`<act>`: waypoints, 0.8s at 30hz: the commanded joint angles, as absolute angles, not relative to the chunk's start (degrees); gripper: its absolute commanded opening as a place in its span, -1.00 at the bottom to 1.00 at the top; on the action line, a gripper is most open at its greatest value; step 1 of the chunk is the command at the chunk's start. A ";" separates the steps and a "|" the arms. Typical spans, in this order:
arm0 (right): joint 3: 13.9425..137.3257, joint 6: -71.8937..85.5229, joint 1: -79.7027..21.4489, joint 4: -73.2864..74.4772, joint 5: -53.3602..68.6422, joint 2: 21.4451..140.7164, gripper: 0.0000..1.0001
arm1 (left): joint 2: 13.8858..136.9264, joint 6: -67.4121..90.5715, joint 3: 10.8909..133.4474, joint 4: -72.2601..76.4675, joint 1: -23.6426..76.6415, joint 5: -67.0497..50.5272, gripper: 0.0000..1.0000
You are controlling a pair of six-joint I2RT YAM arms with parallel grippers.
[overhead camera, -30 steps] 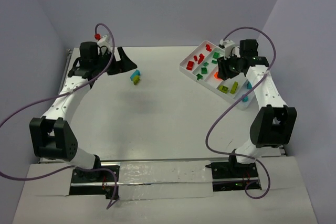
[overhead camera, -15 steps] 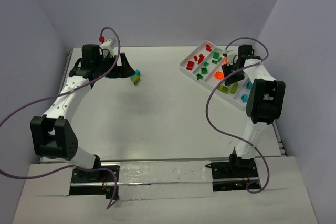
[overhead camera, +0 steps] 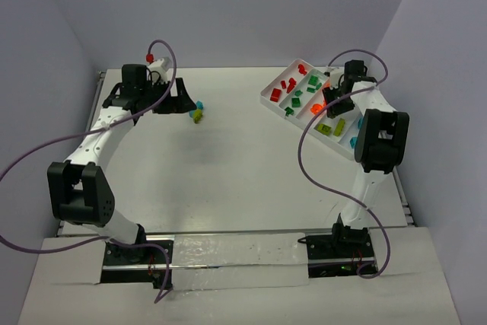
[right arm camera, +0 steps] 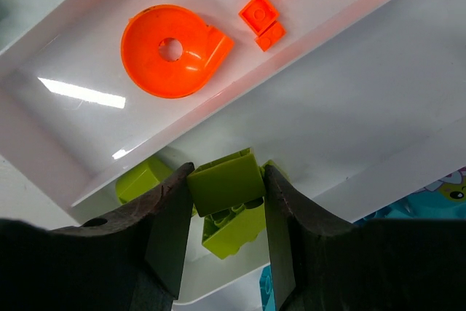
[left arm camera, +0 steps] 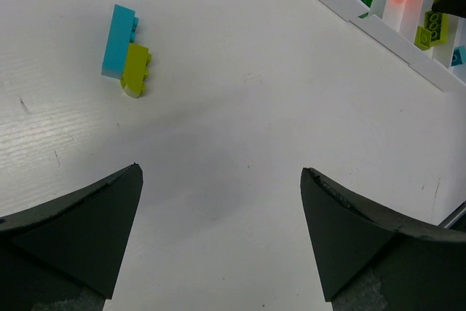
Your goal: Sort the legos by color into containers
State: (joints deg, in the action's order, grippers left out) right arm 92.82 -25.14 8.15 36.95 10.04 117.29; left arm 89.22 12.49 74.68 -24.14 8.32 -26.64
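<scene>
On the table lie a cyan brick [left arm camera: 118, 41] and a yellow-green brick [left arm camera: 135, 69], side by side and touching. My left gripper [left arm camera: 220, 170] hovers just short of them, open and holding nothing; from above it [overhead camera: 178, 97] sits left of the pair [overhead camera: 196, 110]. The white tray [overhead camera: 265, 97] at the back right holds red, green, orange, yellow-green and cyan legos in separate compartments. My right gripper [right arm camera: 227, 172] is shut on a yellow-green brick [right arm camera: 224, 180] above the compartment with other yellow-green bricks [right arm camera: 237, 231], beside the orange compartment.
A large round orange piece [right arm camera: 171, 52] and small orange bricks [right arm camera: 258, 14] lie in the compartment beside the held brick. Cyan bricks [overhead camera: 354, 142] fill the tray's near end. The tray's raised dividers [right arm camera: 349, 71] stand close under my right fingers. Purple cables loop over both arms.
My right arm has folded up over the tray, its gripper moving well down and across with the brick still held. My left gripper has come down a little.
</scene>
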 commanded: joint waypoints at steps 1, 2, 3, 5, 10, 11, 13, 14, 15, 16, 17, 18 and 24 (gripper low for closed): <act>94.55 -24.61 8.17 36.21 9.38 117.75 -0.19 | 90.54 10.85 77.78 -24.59 8.70 -23.82 0.99; 94.49 -24.61 8.17 36.21 9.32 117.69 -0.16 | 90.85 10.98 77.78 -24.53 8.70 -23.01 0.99; 94.42 -24.67 8.17 36.27 9.26 117.63 -0.11 | 91.11 11.16 77.72 -24.40 8.70 -22.01 0.98; 93.92 -24.65 8.22 36.30 9.27 117.47 -0.01 | 91.45 11.38 77.70 -24.13 8.70 -20.59 0.99; 92.13 -24.79 8.09 36.90 10.26 115.19 0.32 | 91.85 11.08 77.36 -23.75 8.70 -18.58 0.98; 92.42 -24.63 8.01 37.54 10.60 114.35 0.35 | 91.77 11.15 76.95 -23.42 8.70 -18.47 0.99; 93.03 -23.97 7.83 38.35 11.68 113.35 0.36 | 91.85 11.40 76.57 -22.42 8.69 -17.71 0.99; 93.52 -23.91 7.60 38.78 11.78 112.84 0.36 | 92.00 11.65 76.48 -22.33 8.70 -17.22 0.99; 94.20 -22.97 7.23 39.38 12.84 111.76 0.36 | 92.29 12.62 76.40 -21.26 8.70 -15.74 0.98; 94.65 -22.68 6.86 39.68 13.18 110.87 0.36 | 92.56 13.56 76.38 -20.92 8.70 -15.30 0.99; 95.14 -22.01 6.37 39.89 13.82 109.65 0.37 | 93.17 14.83 76.54 -20.36 8.81 -13.93 0.99; 95.69 -21.10 5.82 40.10 14.70 108.26 0.38 | 93.90 16.26 76.76 -19.59 8.95 -12.07 0.98; 95.13 -16.38 1.78 39.00 18.81 101.67 0.44 | 98.25 19.17 77.64 -16.32 11.04 -6.35 0.89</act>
